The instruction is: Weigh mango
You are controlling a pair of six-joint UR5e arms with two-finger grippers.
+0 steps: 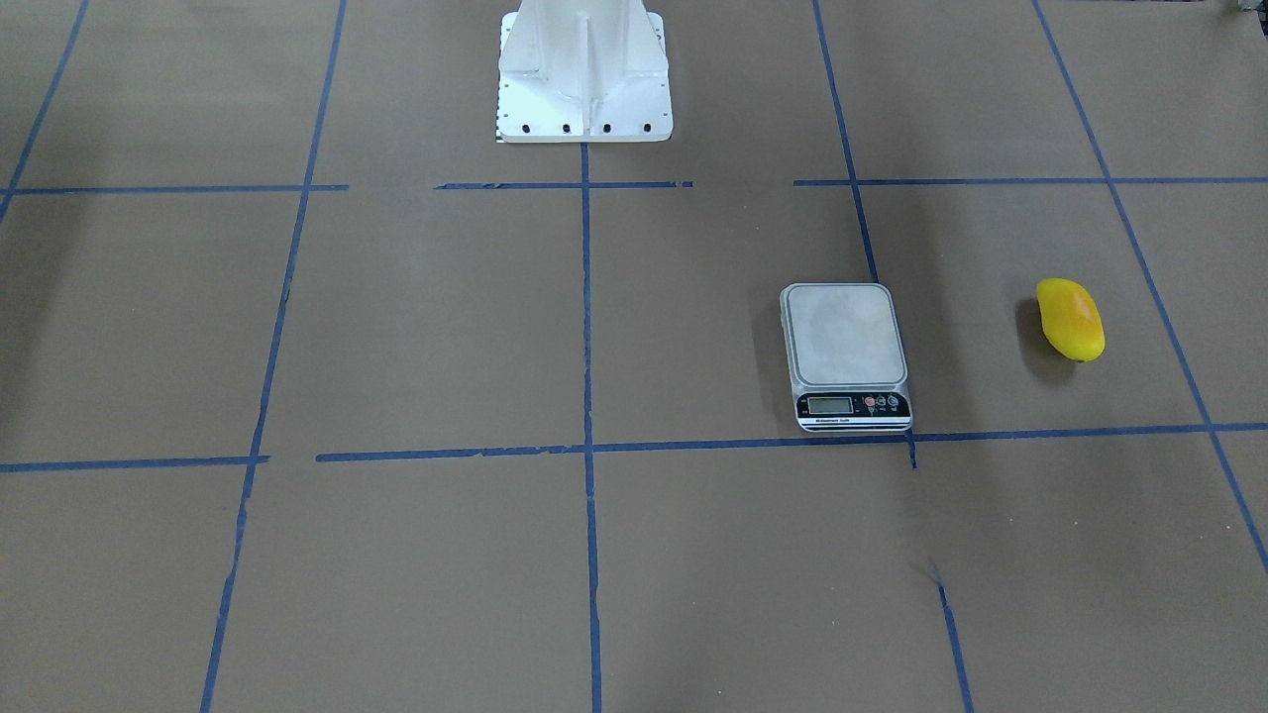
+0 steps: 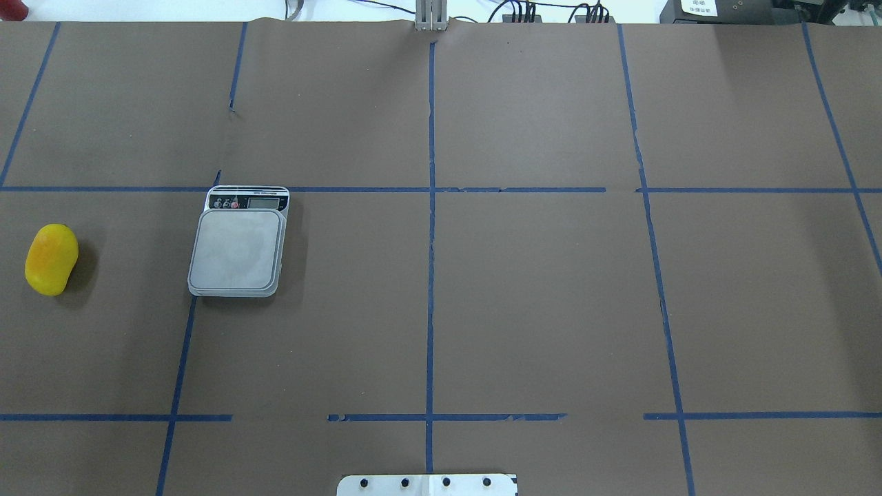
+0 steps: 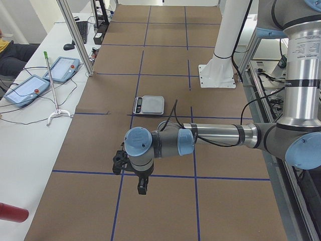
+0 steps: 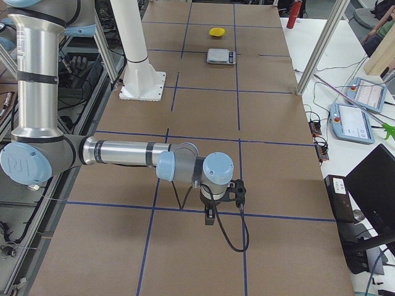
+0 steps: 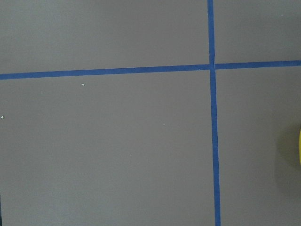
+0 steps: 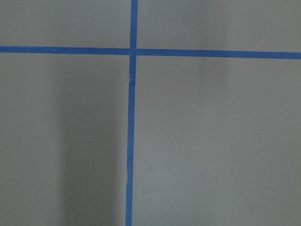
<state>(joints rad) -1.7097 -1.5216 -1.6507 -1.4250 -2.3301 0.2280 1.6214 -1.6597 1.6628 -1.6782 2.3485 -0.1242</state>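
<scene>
- Overhead exterior: the mango [image 2: 51,260] lies on the brown worktop [image 2: 537,310] close to its left edge, about midway between the near and far edges. The kitchen scale [image 2: 238,249] stands well apart from it toward the centre, with its display end turned to the far edge.
- Exterior front-facing: the mango [image 1: 1070,319] rests on the paper with its orange blush up, clear of the kitchen scale [image 1: 844,337]. A white pedestal [image 1: 584,79] stands at the robot's edge.
- Exterior left: the left gripper [image 3: 143,187] points down over the worktop's left end, high above the surface. How far apart its jaws stand cannot be told from here. The kitchen scale [image 3: 149,105] sits beyond it.
- Exterior right: the right gripper [image 4: 210,217] points down near the right end, and its opening cannot be told either. The mango [image 4: 216,31] and kitchen scale [image 4: 221,56] are far off at the left end.
- Left wrist-mounted: brown paper and crossing blue tape fill the view, with a yellow sliver of the mango [image 5: 299,146] at the right edge.
- Right wrist-mounted: paper and a cross of blue tape [image 6: 132,51].
</scene>
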